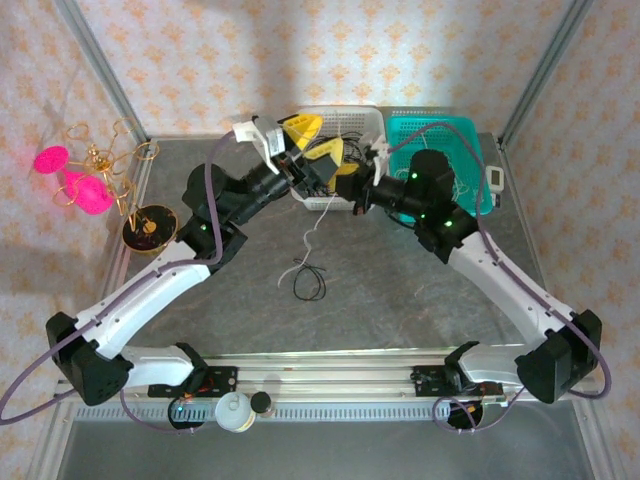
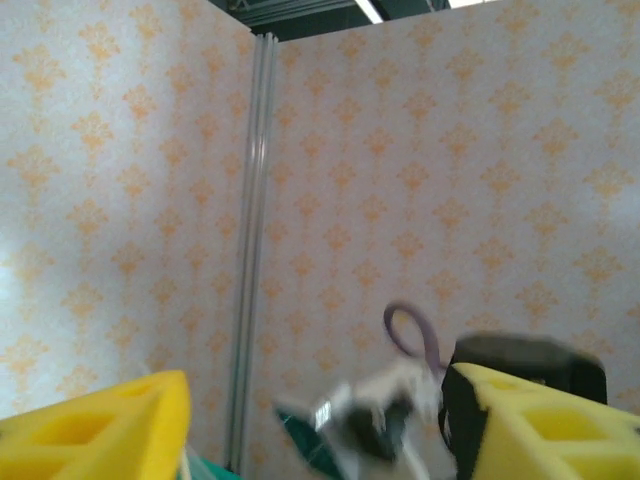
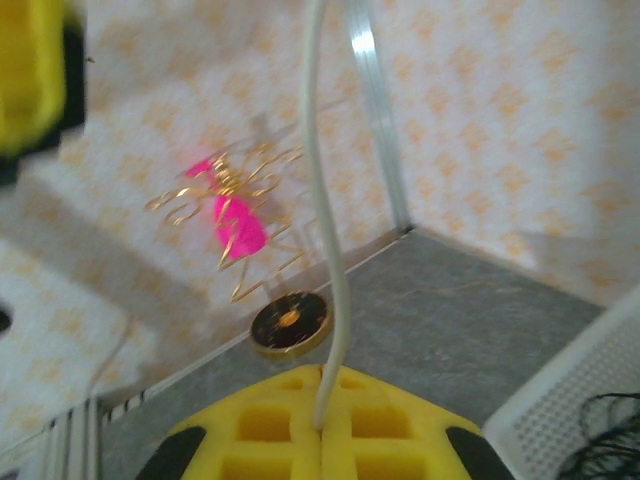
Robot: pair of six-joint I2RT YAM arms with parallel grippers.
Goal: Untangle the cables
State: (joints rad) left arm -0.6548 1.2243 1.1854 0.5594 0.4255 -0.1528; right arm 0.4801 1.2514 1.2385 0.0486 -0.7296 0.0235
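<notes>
Right wrist: basket [image 3: 570, 370] holds black cables [image 3: 610, 440] (end effector [image 3: 322, 425] pinches white cable [image 3: 325, 200]).

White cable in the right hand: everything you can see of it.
The white cable is a thin, smooth, plastic-looking cord. In the right wrist view it is pinched between the yellow fingers of the right hand and runs in a gentle curve out of the frame's top. From above, probably the same cord dangles to the grey table, its end by a black cable loop.
</notes>
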